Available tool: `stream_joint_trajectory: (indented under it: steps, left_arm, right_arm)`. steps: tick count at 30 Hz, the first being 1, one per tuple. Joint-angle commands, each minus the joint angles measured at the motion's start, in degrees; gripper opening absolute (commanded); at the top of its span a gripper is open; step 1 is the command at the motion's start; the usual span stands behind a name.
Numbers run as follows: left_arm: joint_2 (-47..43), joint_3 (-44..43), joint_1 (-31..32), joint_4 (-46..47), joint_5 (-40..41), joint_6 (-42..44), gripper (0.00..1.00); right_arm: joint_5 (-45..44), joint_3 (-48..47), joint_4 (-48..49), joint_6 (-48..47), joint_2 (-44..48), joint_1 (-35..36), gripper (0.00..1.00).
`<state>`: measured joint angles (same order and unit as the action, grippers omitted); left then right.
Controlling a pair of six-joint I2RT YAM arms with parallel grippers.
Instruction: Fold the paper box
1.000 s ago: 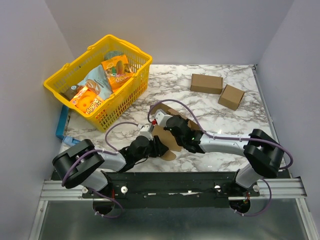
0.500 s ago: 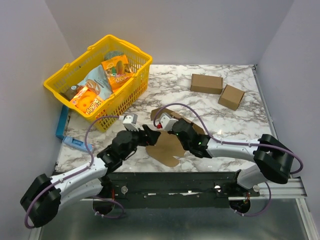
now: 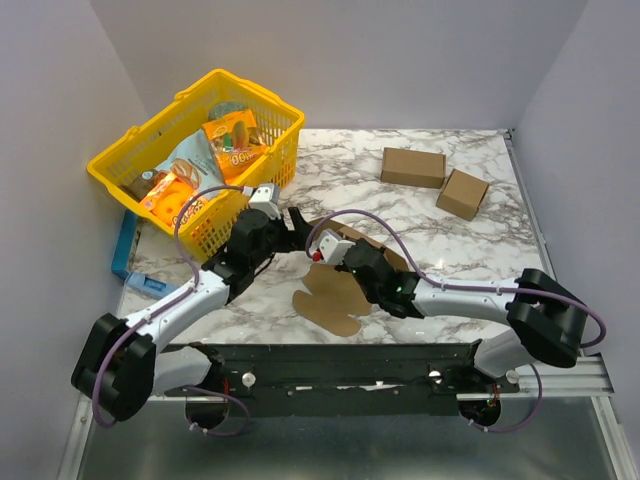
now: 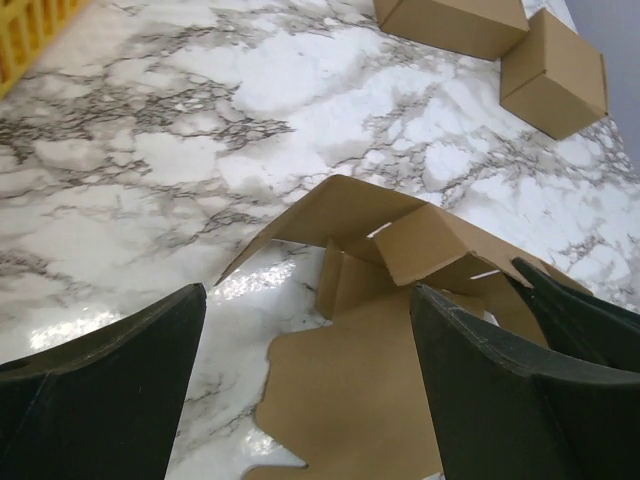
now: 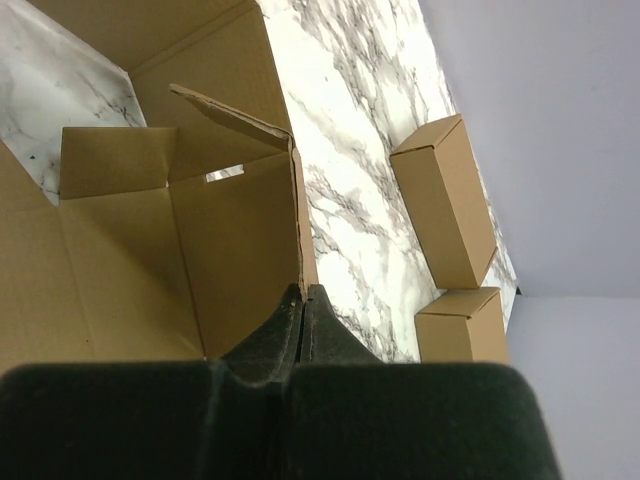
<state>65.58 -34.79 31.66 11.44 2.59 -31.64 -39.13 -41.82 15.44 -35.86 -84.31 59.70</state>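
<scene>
The right hand (image 5: 302, 300) pinches shut on a raised wall of the box (image 5: 220, 240), which lies half unfolded on the surface (image 5: 350, 130); the left hand (image 4: 305, 330) hovers wide open, empty. It seems light and bendable; better to grip flaps near creases.

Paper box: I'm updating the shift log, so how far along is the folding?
Done: one wall and a corner flap of the brown die-cut cardboard paper box stand raised. In hand: the right end effector is shut on that wall's edge; the left end effector is open, holding nothing. Left: the rounded-tab panel lies flat on the marble table, and the other walls are unfolded.
</scene>
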Motion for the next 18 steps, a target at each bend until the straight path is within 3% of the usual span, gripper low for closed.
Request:
stream_joint_trajectory:
  steps: [1,7,18]
  left_arm:
    - [4.02,-3.71,-0.28,4.2,-8.21,-1.48,0.9]
    - [8.85,-4.5,0.24,10.52,-14.71,-6.59,0.89]
    - [15.36,-6.87,2.97,14.57,-18.06,-9.05,0.84]
  right_arm:
    - [-0.33,1.13,1.08,0.96,-1.12,0.77,0.02]
    - [-0.59,1.48,1.96,0.79,-1.29,0.86,0.08]
    - [-1.29,2.1,3.45,0.08,-1.12,1.12,0.13]
